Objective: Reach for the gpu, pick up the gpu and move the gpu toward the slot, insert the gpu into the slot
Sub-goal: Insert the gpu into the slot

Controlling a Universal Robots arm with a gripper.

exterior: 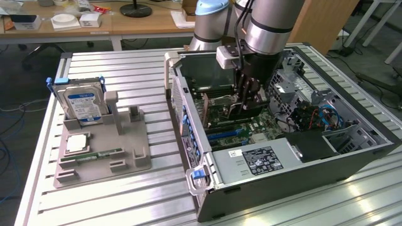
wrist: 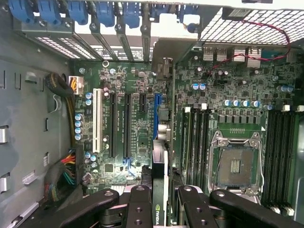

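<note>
Bright, even overhead light; mild glare streaks on the surface (exterior: 370,193); case (exterior: 295,188) interior shaded; board (wrist: 137,109) evenly lit.

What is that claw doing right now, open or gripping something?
Gripper: closed on the gpu, holding it inside the open computer case.

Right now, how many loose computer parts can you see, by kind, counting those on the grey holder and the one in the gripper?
hard drive: 1, upright in the grey holder
memory stick: 1, lying on the holder
square silver chip: 1, lying on the holder
gpu: 1, held in the gripper over the motherboard
Total: 4
</note>
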